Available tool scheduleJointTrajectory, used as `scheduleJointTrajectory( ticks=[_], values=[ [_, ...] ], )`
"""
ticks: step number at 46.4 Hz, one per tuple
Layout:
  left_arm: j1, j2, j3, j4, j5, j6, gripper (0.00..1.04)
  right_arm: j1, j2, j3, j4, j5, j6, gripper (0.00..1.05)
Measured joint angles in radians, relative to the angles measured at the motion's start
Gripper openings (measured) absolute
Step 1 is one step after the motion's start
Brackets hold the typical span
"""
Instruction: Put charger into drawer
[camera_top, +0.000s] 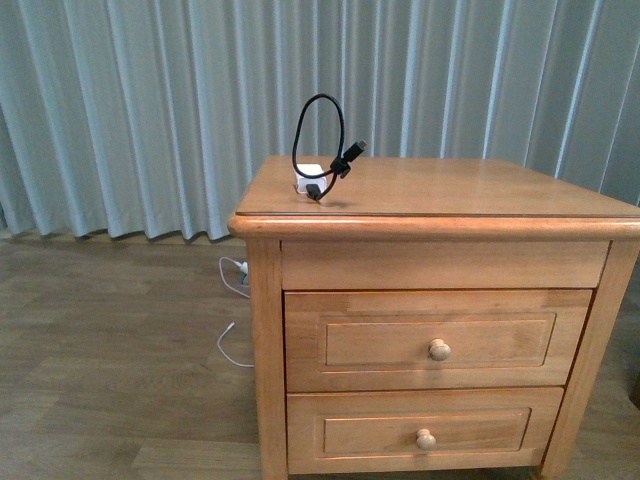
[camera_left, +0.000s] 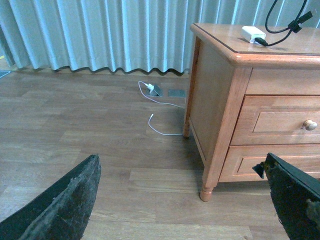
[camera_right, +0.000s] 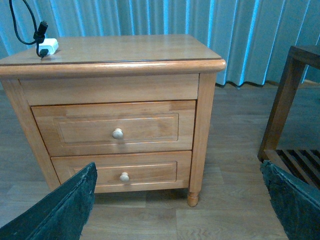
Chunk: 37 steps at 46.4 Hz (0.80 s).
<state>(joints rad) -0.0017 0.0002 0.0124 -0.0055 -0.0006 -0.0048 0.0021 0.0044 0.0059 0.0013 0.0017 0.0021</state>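
The charger (camera_top: 308, 177), a white plug block with a black cable looping upward, lies on the back left of the wooden nightstand's top (camera_top: 450, 190). It also shows in the left wrist view, charger (camera_left: 252, 34), and in the right wrist view, charger (camera_right: 48, 47). The drawer (camera_top: 370, 340), the upper one with a pale round knob (camera_top: 439, 349), is closed. My left gripper (camera_left: 180, 172) hangs open over the floor, left of the nightstand. Facing the drawer (camera_right: 85, 129) from a distance, my right gripper (camera_right: 178, 175) is open and holds nothing. Neither arm appears in the front view.
A shallower lower drawer (camera_top: 370, 432) sits closed beneath. A thin white cable (camera_left: 160, 102) with a white plug trails on the wood floor beside the nightstand. A dark wooden frame (camera_right: 287, 95) stands to the right. Curtains (camera_top: 150, 100) hang behind.
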Motion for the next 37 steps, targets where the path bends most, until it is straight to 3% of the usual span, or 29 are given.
scheduleJointTrajectory(
  ticks=[37],
  values=[
    [0.000,0.000,0.000,0.000,0.000,0.000,0.99,0.000,0.000,0.000,0.000,0.000,0.000,0.97]
  ],
)
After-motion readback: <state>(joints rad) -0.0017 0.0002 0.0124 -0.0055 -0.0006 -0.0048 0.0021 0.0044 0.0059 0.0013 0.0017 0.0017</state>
